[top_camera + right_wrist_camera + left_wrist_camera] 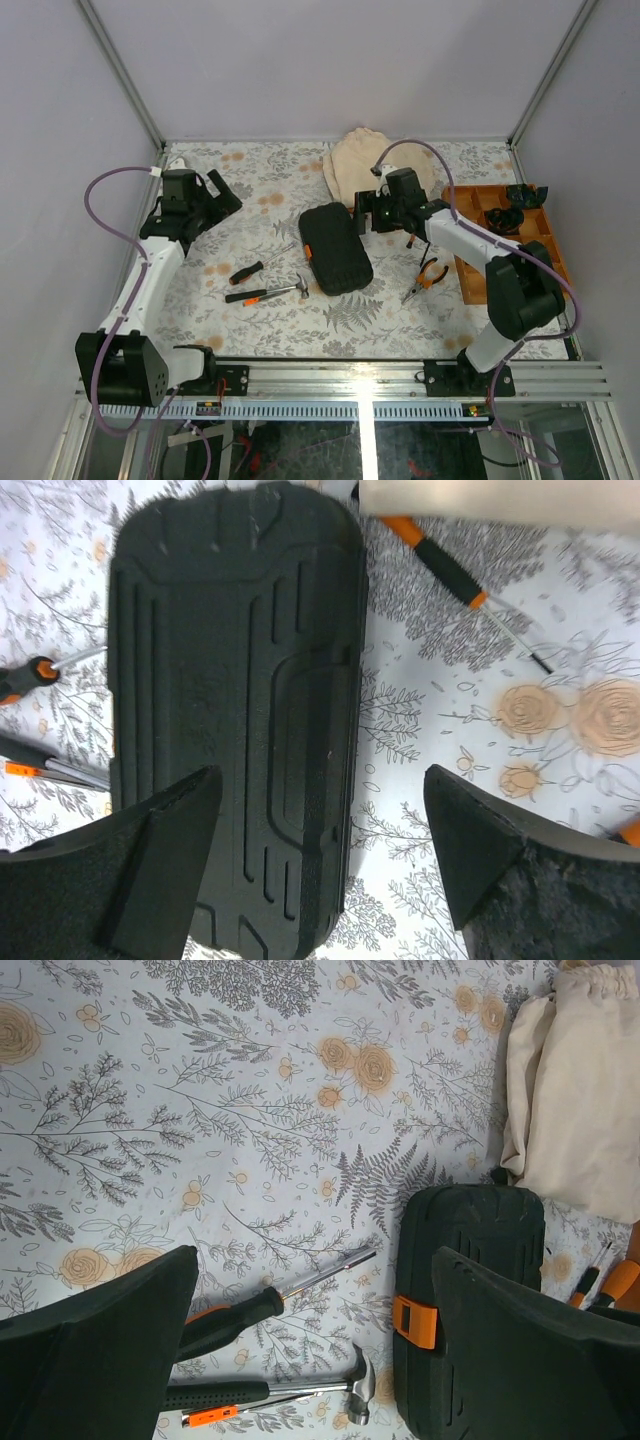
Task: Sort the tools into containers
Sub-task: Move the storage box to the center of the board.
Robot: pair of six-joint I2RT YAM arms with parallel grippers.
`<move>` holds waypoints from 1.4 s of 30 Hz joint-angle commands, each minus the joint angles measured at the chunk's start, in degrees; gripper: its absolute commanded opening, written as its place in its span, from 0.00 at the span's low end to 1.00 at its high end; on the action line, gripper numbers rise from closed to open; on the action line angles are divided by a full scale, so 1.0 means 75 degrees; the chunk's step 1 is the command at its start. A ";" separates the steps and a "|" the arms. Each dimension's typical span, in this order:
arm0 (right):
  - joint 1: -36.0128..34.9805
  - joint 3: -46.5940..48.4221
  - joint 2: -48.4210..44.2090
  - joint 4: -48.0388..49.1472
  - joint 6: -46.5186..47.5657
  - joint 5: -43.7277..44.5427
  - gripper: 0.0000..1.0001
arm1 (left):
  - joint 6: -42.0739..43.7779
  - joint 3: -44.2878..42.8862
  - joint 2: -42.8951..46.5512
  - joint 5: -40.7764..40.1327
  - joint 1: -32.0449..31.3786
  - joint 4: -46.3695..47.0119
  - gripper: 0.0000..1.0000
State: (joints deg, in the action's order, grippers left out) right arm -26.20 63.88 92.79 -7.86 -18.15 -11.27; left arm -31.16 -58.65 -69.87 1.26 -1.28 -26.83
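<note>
The black tool case [335, 248] lies closed mid-table, its orange latch [415, 1320] facing left. A black-and-orange screwdriver [262, 265] and a little hammer [272, 292] lie to its left, and orange-handled pliers [430, 277] to its right. My left gripper [225, 195] hovers open and empty; in its wrist view the left gripper [315, 1260] looks down on the screwdriver [270, 1300], the hammer [300, 1392] and the case [465, 1250]. My right gripper [362, 212] is open and empty; in its own view the right gripper [322, 775] is over the case's [235, 710] right edge. A slim screwdriver [450, 575] lies beyond.
A beige folded cloth [355, 160] sits at the back behind the case. An orange-brown compartment tray [470, 275] with black items stands at the right edge. Grey walls and metal posts close in the table on three sides.
</note>
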 commanded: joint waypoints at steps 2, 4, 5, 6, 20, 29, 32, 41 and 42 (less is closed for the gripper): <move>-0.0018 0.0417 0.0729 0.0339 -0.0166 -0.0812 0.83 | 0.0237 -0.0083 0.0240 -0.0329 0.0061 0.0134 1.00; -0.0012 0.0447 0.0907 0.0378 -0.0167 -0.0957 0.78 | 0.0240 -0.0078 0.0240 -0.0381 0.0059 0.0111 1.00; -0.0011 0.0467 0.0994 0.0406 -0.0169 -0.1016 0.75 | 0.0230 -0.0068 0.0250 -0.0396 0.0058 0.0103 1.00; -0.0016 0.0473 0.1075 0.0423 -0.0172 -0.1058 0.73 | 0.0229 -0.0077 0.0241 -0.0407 0.0064 0.0098 1.00; -0.0019 0.0331 0.1621 0.0568 -0.0164 -0.1285 0.61 | 0.0111 -0.0148 0.0162 -0.0760 0.0092 -0.0093 1.00; -0.0015 -0.0377 0.1421 0.0870 -0.0128 -0.1526 0.58 | 0.0056 -0.0107 0.0127 -0.0309 0.0282 0.0074 1.00; -0.0016 -0.0695 0.1237 0.1051 -0.0120 -0.1817 0.61 | 0.0012 -0.0060 0.0139 -0.0127 0.0378 0.0167 1.00; -0.0012 -0.1002 0.0940 0.1309 -0.0122 -0.2211 0.66 | -0.0003 0.0133 0.0228 0.0072 0.0459 0.0419 1.00; -0.0011 -0.1005 0.0965 0.1326 -0.0108 -0.2291 0.68 | -0.0011 0.0139 0.0224 0.0081 0.0461 0.0424 1.00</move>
State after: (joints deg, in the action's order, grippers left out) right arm -25.82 58.02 100.99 3.88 -20.10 -25.23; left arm -31.07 -58.37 -68.84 0.62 1.72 -26.63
